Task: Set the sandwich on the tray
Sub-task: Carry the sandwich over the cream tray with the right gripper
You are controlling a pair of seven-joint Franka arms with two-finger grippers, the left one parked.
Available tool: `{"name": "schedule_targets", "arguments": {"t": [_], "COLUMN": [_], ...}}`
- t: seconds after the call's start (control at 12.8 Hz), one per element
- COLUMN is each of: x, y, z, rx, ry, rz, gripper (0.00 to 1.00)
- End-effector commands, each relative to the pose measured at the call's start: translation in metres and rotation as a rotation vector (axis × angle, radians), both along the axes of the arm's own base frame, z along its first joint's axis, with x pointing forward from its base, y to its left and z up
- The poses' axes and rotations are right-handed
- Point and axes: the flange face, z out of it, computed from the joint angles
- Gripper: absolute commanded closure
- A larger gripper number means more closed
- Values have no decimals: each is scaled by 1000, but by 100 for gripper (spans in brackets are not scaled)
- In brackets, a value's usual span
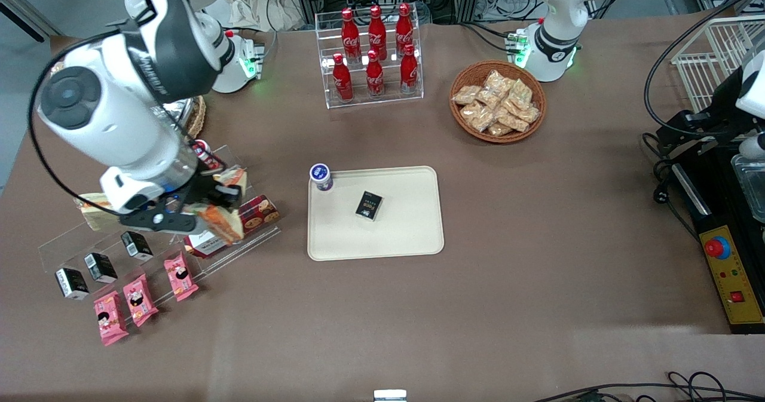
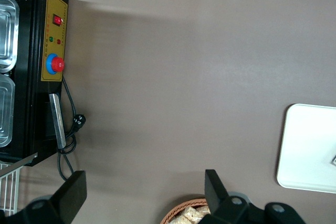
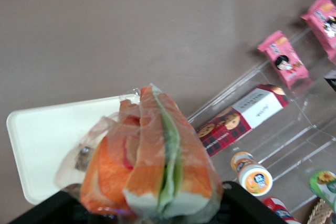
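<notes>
Front view: at frame centre we see the tray (image 1: 406, 235) holding a small dark box (image 1: 369, 205), a yogurt cup (image 1: 321, 177) at its upper-left corner. At left, the gripper (image 1: 206, 211) is clamped on the sandwich (image 1: 224, 221), lifted above the clear display rack (image 1: 251, 229) with its cookie box (image 1: 258, 212).

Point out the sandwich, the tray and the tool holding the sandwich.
sandwich (image 3: 152, 166): right wrist view, on its orange filling band.
tray (image 1: 406, 235): front view, on bare cream surface nearer the camera than the small black box.
tool (image 1: 206, 214): front view, between its fingertips, shut on the sandwich above the clear rack.
</notes>
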Motion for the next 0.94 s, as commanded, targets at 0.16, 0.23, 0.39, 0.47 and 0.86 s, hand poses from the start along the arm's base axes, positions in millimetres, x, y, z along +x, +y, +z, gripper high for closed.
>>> {"name": "schedule_targets", "arguments": {"t": [0.16,0.23,0.39,0.47,0.86], "x": [-17,-22,-40,-50,-106], "y": [74,95,143,162,259], "z": [-6,-11,-30,-38,-72], "rx": [-13,-11,-76,-131,-159], "ry": [-59,-80,-103,-118,-193], "rz": [194,227,323,364,597], "gripper": [100,100,100,100,100]}}
